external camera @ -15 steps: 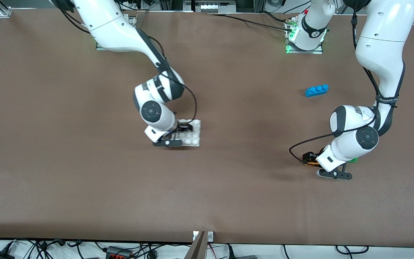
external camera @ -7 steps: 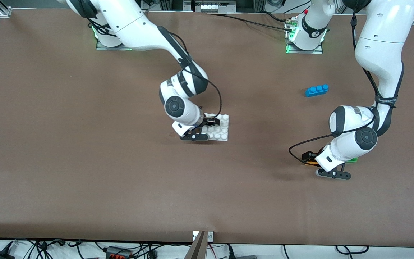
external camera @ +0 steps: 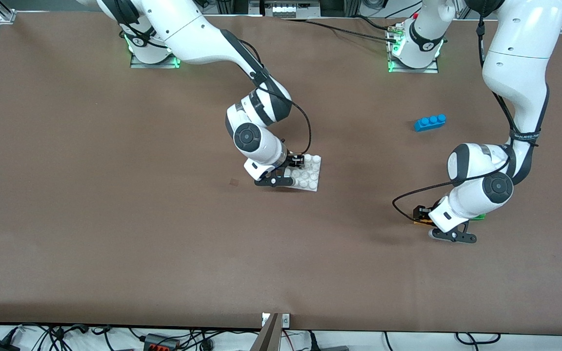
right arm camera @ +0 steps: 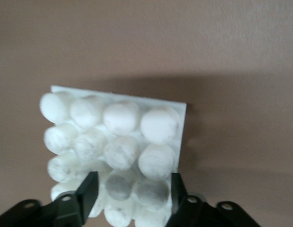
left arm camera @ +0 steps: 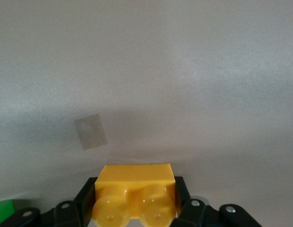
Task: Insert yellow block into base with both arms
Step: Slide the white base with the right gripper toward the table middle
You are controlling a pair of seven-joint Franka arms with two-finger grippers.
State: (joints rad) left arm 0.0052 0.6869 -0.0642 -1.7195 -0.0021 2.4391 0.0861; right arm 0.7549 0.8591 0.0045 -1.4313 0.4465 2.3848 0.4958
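Note:
My right gripper [external camera: 294, 162] is opening around the base [external camera: 311, 176], a white square plate with a 4x4 grid of studs, and lets go of it on the middle of the table. In the right wrist view the fingers [right arm camera: 88, 190] are opening around two stud columns at one edge. My left gripper [external camera: 425, 215] is shut on the yellow block [external camera: 421, 222] low at the table near the left arm's end. In the left wrist view the two-stud yellow block [left arm camera: 134, 189] sits between the black fingers [left arm camera: 86, 196].
A blue three-stud brick [external camera: 430, 122] lies farther from the front camera than the left gripper. A green brick [external camera: 479, 217] lies beside the left wrist, its corner showing in the left wrist view [left arm camera: 2, 210]. A small square mark [external camera: 233, 182] is on the table by the base.
The right arm has carried the base toward the left arm's end of the table. The left arm has barely moved and keeps the yellow block.

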